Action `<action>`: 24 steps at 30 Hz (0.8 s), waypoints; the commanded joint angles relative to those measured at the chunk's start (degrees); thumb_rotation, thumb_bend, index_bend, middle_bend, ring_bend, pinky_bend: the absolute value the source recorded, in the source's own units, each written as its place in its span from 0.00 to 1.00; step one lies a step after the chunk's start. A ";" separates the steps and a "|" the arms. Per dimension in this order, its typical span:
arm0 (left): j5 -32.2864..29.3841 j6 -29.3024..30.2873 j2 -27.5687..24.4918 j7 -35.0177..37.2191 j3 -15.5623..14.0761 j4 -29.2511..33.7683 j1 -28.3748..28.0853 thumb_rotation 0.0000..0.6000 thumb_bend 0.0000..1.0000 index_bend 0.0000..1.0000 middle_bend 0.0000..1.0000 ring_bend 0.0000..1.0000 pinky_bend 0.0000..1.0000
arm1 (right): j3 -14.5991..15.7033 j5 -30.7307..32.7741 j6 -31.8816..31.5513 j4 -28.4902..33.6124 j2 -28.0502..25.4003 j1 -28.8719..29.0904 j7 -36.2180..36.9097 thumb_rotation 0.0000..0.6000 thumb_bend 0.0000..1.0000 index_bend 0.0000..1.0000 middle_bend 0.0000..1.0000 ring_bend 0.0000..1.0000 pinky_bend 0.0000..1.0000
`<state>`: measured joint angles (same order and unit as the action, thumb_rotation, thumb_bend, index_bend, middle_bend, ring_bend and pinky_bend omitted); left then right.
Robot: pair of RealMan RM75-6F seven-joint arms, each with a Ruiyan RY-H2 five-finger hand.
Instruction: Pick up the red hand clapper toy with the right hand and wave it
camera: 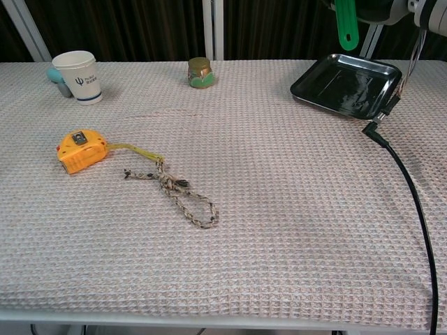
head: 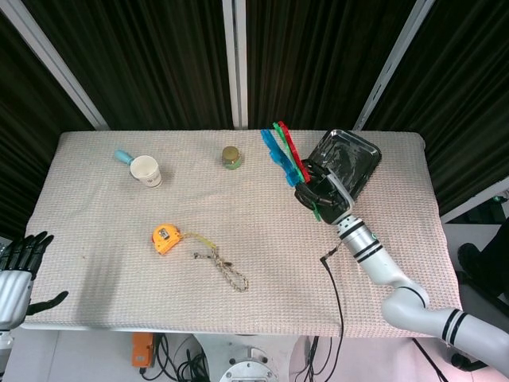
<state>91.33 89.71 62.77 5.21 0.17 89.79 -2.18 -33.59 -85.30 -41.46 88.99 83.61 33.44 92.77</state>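
Note:
My right hand (head: pixel 322 189) grips the handle of the hand clapper toy (head: pixel 285 153) and holds it raised above the table, near the black tray. In the head view the toy is seen edge-on, its red, blue and green leaves pointing up and to the left. The chest view shows only the toy's green handle (camera: pixel 345 25) hanging at the top edge, with my right hand (camera: pixel 380 8) cut off by the frame. My left hand (head: pixel 17 267) hangs off the table's near left corner, its fingers spread and holding nothing.
A black metal tray (head: pixel 342 165) lies at the back right. A small green jar (head: pixel 231 157) stands at the back middle, a paper cup (head: pixel 146 170) at the back left. An orange tape measure (head: pixel 165 238) and a knotted rope (head: pixel 227 267) lie left of centre. A black cable (camera: pixel 412 202) trails across the right side.

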 commanded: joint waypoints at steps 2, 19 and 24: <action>-0.07 0.14 0.07 0.26 -0.03 -0.25 0.13 1.00 0.06 0.04 0.02 0.00 0.02 | 10.68 -2.84 -10.71 -17.77 11.69 5.23 -87.99 1.00 0.37 0.87 0.81 0.85 1.00; -0.06 0.28 0.09 0.39 -0.10 -0.37 0.23 1.00 0.06 0.04 0.02 0.00 0.02 | 9.99 7.58 -14.65 -9.60 11.78 4.96 -82.25 1.00 0.37 0.88 0.82 0.85 1.00; -0.08 0.29 0.09 0.40 -0.10 -0.36 0.23 1.00 0.06 0.04 0.02 0.00 0.02 | 3.66 15.60 -12.20 -0.59 10.37 1.99 -50.71 1.00 0.36 0.88 0.82 0.85 1.00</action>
<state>91.24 89.99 62.85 5.61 0.07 89.42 -1.95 -25.12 -80.12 -53.99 78.44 94.26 37.59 -2.63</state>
